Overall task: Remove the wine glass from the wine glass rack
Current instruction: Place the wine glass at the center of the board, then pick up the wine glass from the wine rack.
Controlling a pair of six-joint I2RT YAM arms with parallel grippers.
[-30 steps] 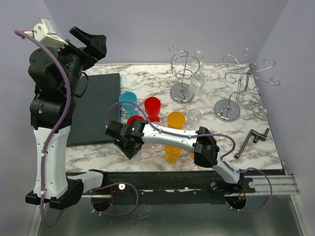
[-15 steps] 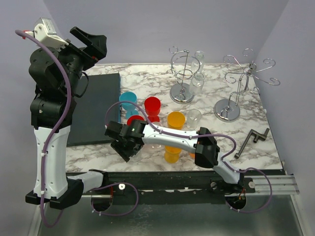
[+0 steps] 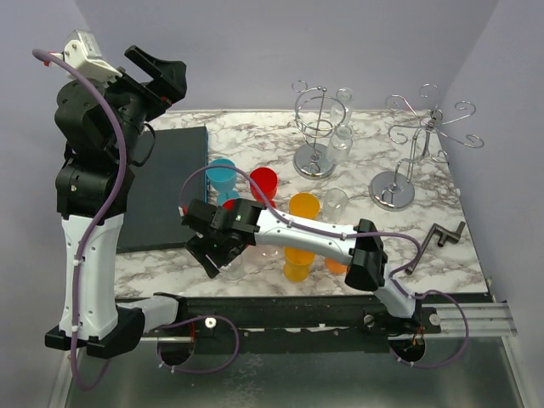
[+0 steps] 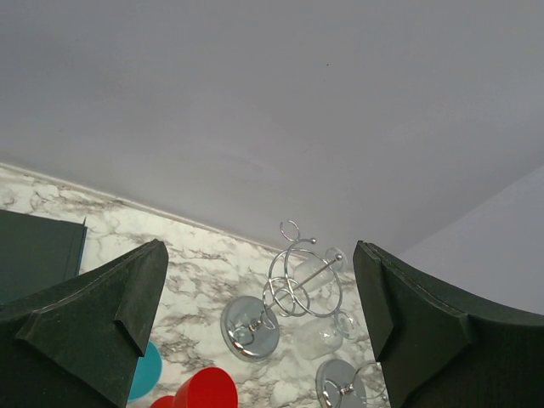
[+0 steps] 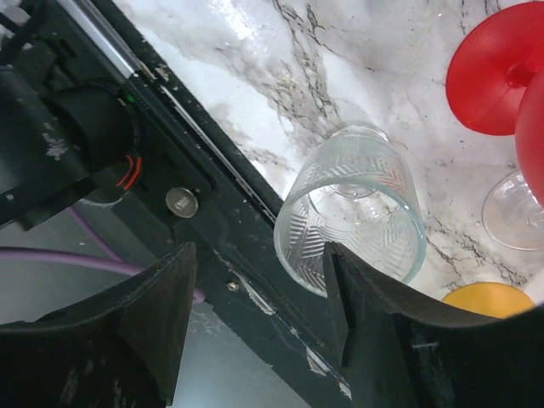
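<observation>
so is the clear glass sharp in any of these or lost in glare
Right wrist view: the clear glass is sharp, ribbing readable. Top external view: it barely shows on the marble by the right gripper. Left wrist view: out of frame.

The scene is lit brightly and evenly from above, and only short, soft shadows are cast on the marbled surface (image 3: pixel 255 144). Small glints are caught on the left wire rack (image 3: pixel 314 160) and the right wire rack (image 3: pixel 393 189). In the right wrist view the surface is washed out toward the top, the clear glass (image 5: pixel 353 212) is rendered sharply, and the fingers (image 5: pixel 144 331) of the right tool (image 5: pixel 257 259) are left dark.
</observation>
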